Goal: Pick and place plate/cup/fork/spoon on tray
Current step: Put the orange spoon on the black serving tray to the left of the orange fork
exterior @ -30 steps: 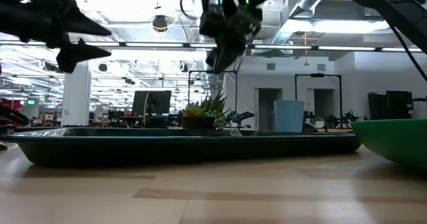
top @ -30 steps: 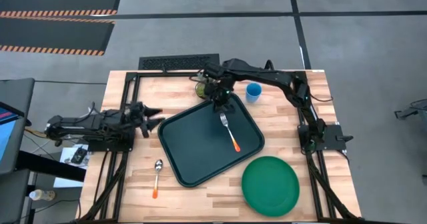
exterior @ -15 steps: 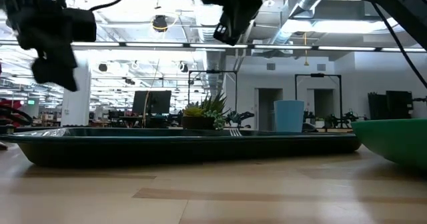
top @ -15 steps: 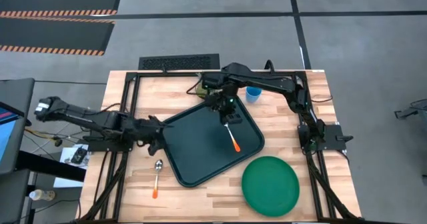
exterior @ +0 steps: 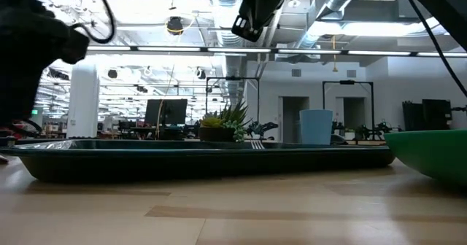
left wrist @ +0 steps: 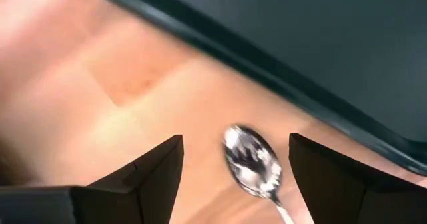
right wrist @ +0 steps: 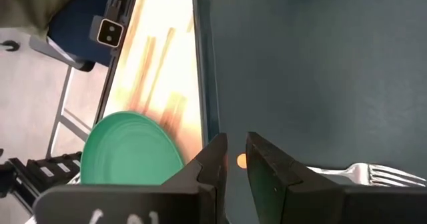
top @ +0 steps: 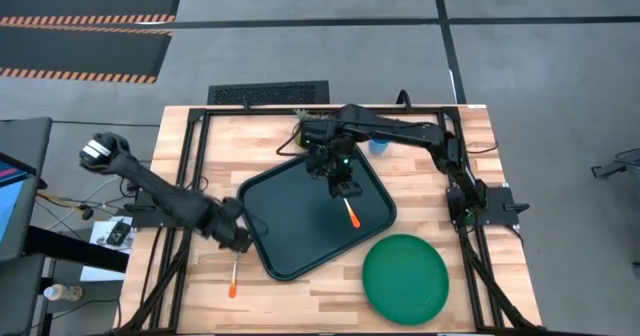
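The dark tray lies at the table's middle. The fork lies on it; its tines show in the right wrist view. My right gripper hangs high over the fork's head, its fingers a narrow gap apart and empty. The spoon lies on the table left of the tray. My left gripper is open over its bowl, which shows between the fingers untouched. The green plate rests near the table's front right. The blue cup stands behind the tray, partly hidden by my right arm.
A small potted plant stands by the tray's far corner. The tray's raised rim runs close beside the spoon. In the low view the cup stands behind the tray's right part, and the plate's rim stands right of the tray.
My left gripper has swung from beside the tray's left corner toward the tray's near-left corner and come down over the spoon's bowl. My right gripper has risen from the tray and shifted slightly toward the near edge, over the fork's head. The fork has stayed on the tray.
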Motion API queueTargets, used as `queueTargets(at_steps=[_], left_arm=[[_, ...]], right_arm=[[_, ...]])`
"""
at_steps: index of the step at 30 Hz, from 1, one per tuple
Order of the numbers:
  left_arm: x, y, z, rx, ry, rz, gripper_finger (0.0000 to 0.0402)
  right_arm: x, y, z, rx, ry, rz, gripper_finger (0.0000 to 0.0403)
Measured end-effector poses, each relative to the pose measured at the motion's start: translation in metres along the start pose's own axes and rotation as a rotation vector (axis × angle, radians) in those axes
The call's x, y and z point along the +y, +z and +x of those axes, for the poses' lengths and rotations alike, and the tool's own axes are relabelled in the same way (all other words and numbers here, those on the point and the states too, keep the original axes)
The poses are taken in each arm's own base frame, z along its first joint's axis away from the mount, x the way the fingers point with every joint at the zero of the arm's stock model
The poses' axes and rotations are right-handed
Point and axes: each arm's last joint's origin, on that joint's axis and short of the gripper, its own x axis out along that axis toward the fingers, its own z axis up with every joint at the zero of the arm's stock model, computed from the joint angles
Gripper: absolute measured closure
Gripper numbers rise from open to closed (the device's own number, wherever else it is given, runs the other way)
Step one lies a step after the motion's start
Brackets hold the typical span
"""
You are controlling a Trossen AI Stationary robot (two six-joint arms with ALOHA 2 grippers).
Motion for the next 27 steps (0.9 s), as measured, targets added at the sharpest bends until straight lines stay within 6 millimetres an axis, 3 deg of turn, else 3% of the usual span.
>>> queueTargets(at_steps=[9, 18, 27], left_arm=[[-0.017, -0.036, -0.006, 0.029, -0.041, -0.155, 0.0148], [-0.016, -0.046, -0.005, 0.041, -0.054, -0.220, 0.0148], [-0.038, -0.066, 0.030, 0.019, -0.013, -0.262, 0.0148]], right_arm=[[0.006, 0.007, 0.005, -0.030, -0.010, -0.057, 0.0320], [0.008, 0.011, 0.007, -0.047, -0.015, -0.070, 0.0320], [0.006, 0.016, 0.006, -0.094, -0.035, -0.117, 0.0320]])
